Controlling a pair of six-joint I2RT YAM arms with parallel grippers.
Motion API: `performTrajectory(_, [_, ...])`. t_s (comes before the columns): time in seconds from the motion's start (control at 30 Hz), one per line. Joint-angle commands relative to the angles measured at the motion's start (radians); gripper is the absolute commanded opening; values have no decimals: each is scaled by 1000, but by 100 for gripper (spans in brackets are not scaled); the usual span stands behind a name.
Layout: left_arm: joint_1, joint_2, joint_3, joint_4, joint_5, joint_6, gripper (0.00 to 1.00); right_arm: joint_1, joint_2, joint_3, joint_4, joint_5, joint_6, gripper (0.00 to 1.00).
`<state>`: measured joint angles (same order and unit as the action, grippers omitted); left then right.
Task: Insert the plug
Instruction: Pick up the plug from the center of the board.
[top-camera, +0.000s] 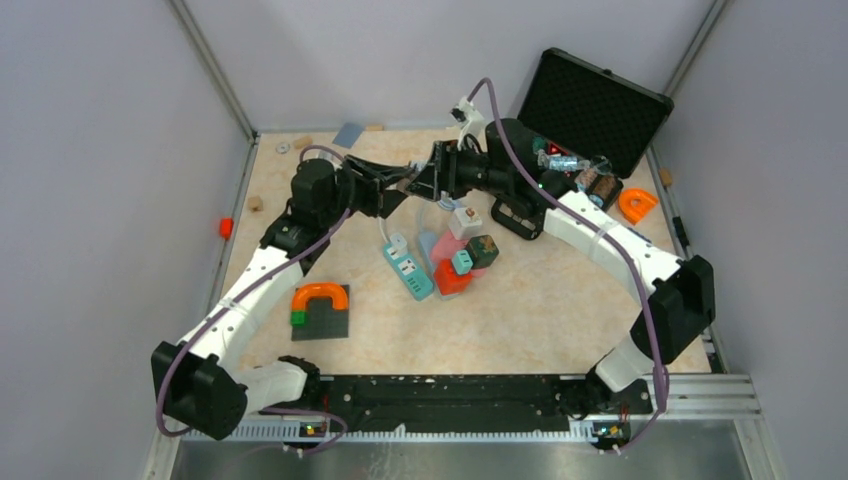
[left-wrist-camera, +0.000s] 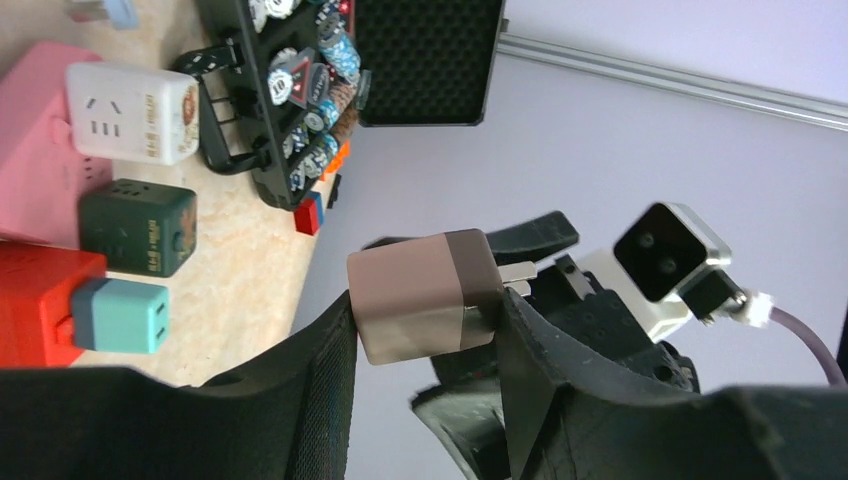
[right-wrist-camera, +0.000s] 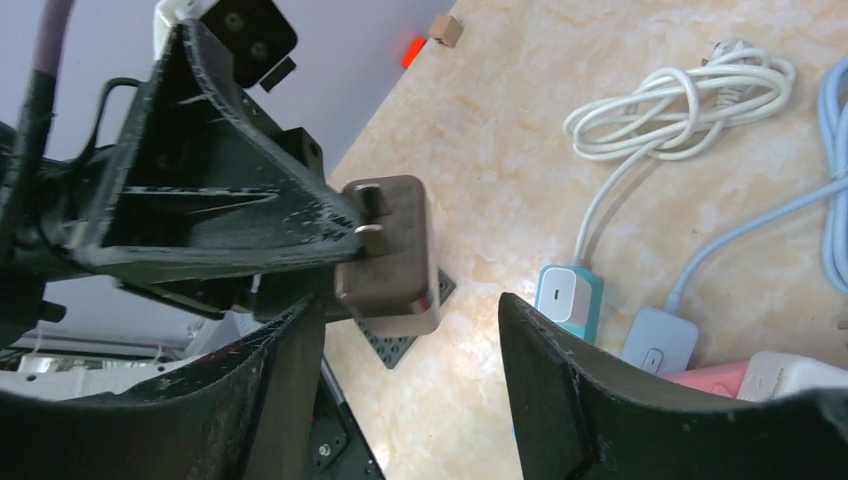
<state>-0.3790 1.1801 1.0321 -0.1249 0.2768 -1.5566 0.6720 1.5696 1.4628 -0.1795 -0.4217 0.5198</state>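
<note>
I see the brown plug (right-wrist-camera: 392, 255) held at its pronged end by the left gripper (right-wrist-camera: 335, 235), sitting between my right gripper (right-wrist-camera: 410, 305)'s parted fingers, close to one, clear of the other, with a teal power strip (right-wrist-camera: 568, 297) on the table (right-wrist-camera: 500, 150) beyond

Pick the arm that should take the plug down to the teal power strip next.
Right, probably. The left gripper is shut on the plug; the right gripper is closing on it, fingers still apart, one visibly off it. The teal power strip lies about equally near both.
</note>
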Motion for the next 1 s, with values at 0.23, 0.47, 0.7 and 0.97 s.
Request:
performTrajectory(0.23, [5,-12,-1,150,100,-61,0,26,61,96,105,-20,-4,12])
performTrajectory(0.47, [24,-35,2,166,77,70,79,26,50,126,-16,8,-67,0])
performTrajectory(0.7, [124,-51,3,130,167,315,99,-48,30,125,-222,-103,-173,0])
performTrajectory(0.97, [199,-10,171,-162,478,849,99,-91,62,205,-572,-398,-457,0])
